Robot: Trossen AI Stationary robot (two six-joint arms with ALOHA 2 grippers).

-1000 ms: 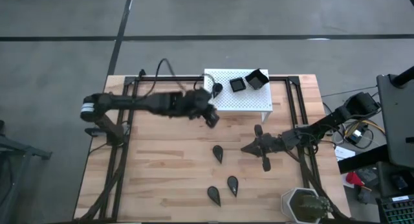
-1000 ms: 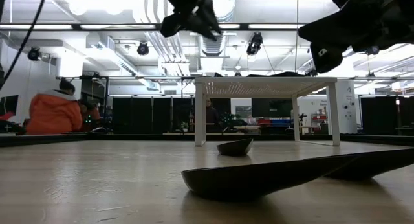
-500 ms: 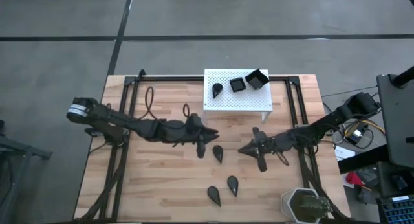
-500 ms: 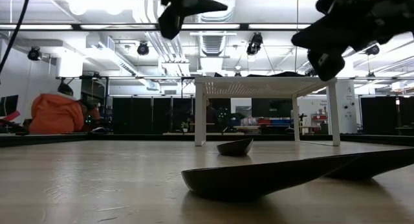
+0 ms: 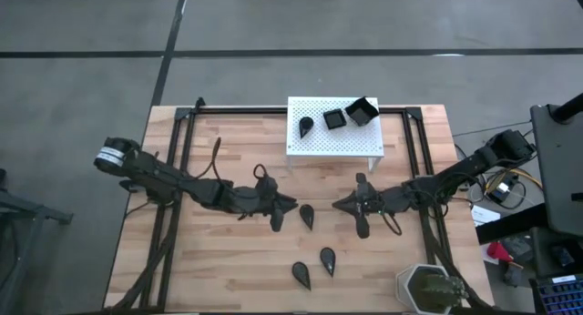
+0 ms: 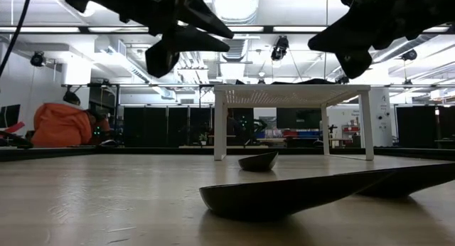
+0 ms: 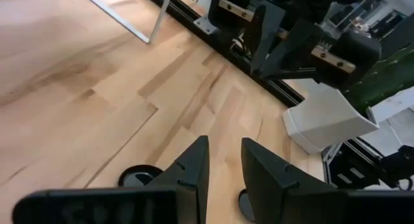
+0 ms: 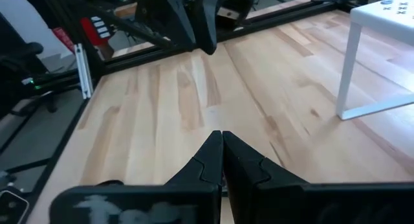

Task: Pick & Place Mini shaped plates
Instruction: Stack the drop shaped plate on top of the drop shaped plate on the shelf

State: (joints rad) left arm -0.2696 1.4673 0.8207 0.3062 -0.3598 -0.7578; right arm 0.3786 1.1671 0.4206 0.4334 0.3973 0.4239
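Observation:
Three black teardrop mini plates lie bottom down on the wooden table: one in the middle (image 5: 308, 215), two nearer the front edge (image 5: 327, 259) (image 5: 301, 275). The white stand (image 5: 351, 147) carries a teardrop plate (image 5: 305, 126), a flat square plate (image 5: 334, 118) and a tilted square plate (image 5: 363, 110). My left gripper (image 5: 293, 206) hovers just left of the middle teardrop plate; its fingers (image 7: 194, 166) stand a little apart with nothing between them. My right gripper (image 5: 335, 206) hangs to the right of that plate, shut and empty (image 8: 222, 138).
A white pot with a green plant (image 5: 426, 288) stands at the near right corner. Black rails (image 5: 175, 169) run along both sides of the table. The stand's legs (image 6: 220, 125) rise at the far middle. Bare wood lies at the near left.
My left gripper has left the stand's left end, swung toward the table's near edge and sunk, and now sits beside the middle teardrop plate, pointing more level. The teardrop plate stays on the stand. My right gripper has rolled a little and edged toward the left.

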